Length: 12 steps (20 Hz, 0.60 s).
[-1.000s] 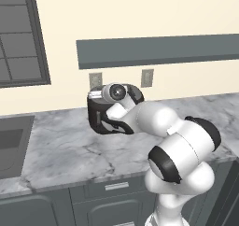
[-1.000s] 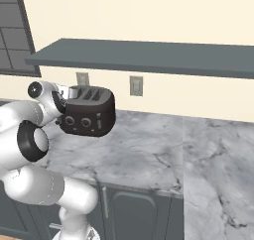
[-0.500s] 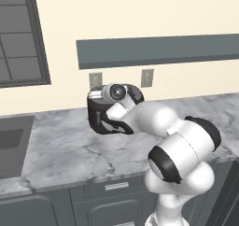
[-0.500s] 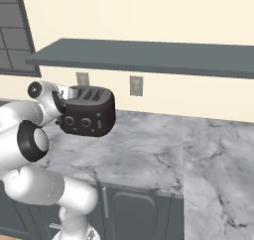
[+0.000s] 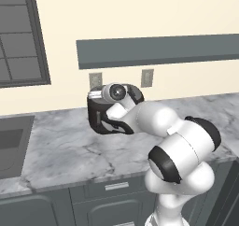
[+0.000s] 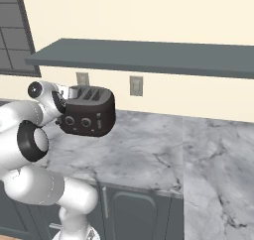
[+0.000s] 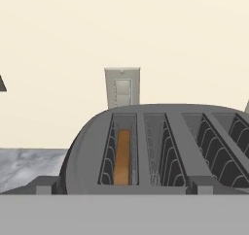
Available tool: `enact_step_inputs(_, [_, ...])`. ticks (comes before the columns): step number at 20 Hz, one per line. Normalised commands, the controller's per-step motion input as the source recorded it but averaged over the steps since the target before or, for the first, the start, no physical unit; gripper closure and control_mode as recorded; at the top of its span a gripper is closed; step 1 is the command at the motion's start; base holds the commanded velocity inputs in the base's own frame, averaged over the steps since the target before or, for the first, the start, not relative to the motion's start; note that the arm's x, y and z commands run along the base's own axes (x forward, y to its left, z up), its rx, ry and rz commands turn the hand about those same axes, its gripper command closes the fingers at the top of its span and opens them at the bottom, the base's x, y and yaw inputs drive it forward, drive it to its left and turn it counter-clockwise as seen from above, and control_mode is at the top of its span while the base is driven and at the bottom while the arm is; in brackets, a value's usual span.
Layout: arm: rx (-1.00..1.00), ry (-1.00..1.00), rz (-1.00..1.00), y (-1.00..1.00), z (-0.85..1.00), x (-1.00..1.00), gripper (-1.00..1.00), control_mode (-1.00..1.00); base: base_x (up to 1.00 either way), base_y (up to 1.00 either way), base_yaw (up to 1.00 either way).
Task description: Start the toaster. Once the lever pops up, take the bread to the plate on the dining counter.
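The robot's hand sits right at the toaster [image 7: 155,151], low at one end of it. In the left base view the wrist covers the upper right part of the toaster [image 5: 100,115], in the middle of the frame. I cannot see the fingers, so I cannot tell if they are apart or together.

Nothing has moved in the last second. The arm is in the same spot, and the toaster has not shifted. I think this means the robot is waiting for the toast to finish, or is still pressing the lever down. The lever itself is hidden from me, so I cannot say if it is down or up.

In the hand view the bread [image 7: 122,156] is down inside the slot furthest to the left, in the lower middle of the frame. It stands on its thin edge, and only a narrow orange-brown strip shows. Its long side runs along the slot, away from the hand toward the wall socket [image 7: 122,87] behind. The other slots look empty.

In the right base view the toaster [image 6: 88,112] sits at the left of the frame on the marble worktop [image 6: 144,145], its two knobs facing the room. Its slots run from front to back, toward the wall.

The bread is not out yet, so the carrying part is still to come.
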Motion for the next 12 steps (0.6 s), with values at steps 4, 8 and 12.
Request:
enact_step_inputs(4, [0.0,0.0,0.0,0.0,0.0,0.0,-1.0,-1.0,0.0,0.0,0.0])
enact_step_inputs(8, [0.0,0.0,0.0,0.0,0.0,0.0,-1.0,-1.0,0.0,0.0,0.0])
enact_step_inputs(12, [0.0,0.0,0.0,0.0,0.0,0.0,-1.0,-1.0,0.0,0.0,0.0])
